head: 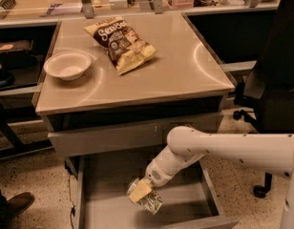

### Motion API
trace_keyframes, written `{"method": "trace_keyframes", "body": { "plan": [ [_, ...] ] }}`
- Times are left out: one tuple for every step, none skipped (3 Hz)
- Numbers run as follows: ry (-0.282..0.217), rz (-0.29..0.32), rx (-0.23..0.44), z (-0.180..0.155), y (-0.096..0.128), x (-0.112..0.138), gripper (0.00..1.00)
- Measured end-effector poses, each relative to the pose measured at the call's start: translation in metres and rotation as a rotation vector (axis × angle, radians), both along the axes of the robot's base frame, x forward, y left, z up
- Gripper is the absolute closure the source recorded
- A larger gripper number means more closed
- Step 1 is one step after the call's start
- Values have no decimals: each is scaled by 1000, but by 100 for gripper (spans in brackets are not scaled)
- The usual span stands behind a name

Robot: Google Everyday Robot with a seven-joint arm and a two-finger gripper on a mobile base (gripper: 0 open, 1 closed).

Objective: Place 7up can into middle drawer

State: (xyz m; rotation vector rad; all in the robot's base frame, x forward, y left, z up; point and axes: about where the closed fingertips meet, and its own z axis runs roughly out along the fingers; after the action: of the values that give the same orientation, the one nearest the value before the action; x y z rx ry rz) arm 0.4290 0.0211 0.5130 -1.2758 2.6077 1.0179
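Observation:
The middle drawer (185,209) is pulled open below the table, a wide grey metal tray with a flat floor. My gripper (142,194) reaches down into it from the right on a white arm. It is shut on the 7up can (149,203), a small silvery-green can held tilted low over the drawer floor, partly hidden by the yellowish finger pads (139,191).
On the tabletop (185,75) lie a brown-and-yellow chip bag (123,42) and a white bowl (67,65). A closed drawer front (104,137) sits above the open drawer. A black office chair (273,80) stands to the right. A shoe (13,205) shows at lower left.

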Motion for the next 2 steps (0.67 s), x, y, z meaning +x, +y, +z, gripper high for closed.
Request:
{"method": "trace_keyframes", "body": {
  "plan": [
    [13, -61, 39, -21, 9, -1, 100],
    [32, -149, 83, -46, 16, 3, 100]
  ]
}}
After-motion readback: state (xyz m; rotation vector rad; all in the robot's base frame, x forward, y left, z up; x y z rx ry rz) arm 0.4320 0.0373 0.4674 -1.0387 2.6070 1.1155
